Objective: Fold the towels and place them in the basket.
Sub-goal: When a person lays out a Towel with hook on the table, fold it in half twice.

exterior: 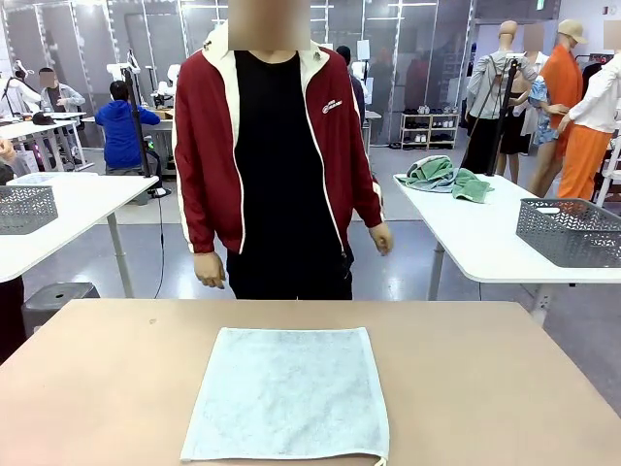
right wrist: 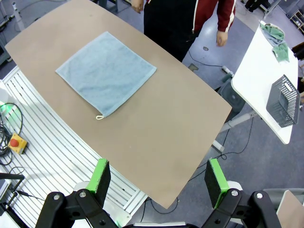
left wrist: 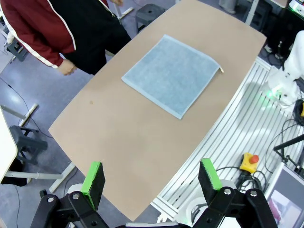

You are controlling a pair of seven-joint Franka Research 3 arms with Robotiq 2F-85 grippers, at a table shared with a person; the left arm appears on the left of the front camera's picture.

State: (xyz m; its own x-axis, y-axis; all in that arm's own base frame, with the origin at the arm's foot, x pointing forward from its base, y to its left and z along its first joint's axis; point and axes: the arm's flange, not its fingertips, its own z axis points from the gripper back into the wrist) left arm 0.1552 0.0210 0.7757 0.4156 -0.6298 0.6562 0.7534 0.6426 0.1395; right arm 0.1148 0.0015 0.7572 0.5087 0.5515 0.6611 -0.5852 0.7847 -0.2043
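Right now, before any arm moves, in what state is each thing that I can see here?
pale blue towel: spread flat, unfolded, on the brown table.
left gripper: open, empty, above the table.
right gripper: open, empty, above the table.
grey basket: upright on the white side table, apart from the towel.
green towels: crumpled in a heap on that white table.
person's hands: hanging at the sides, empty.
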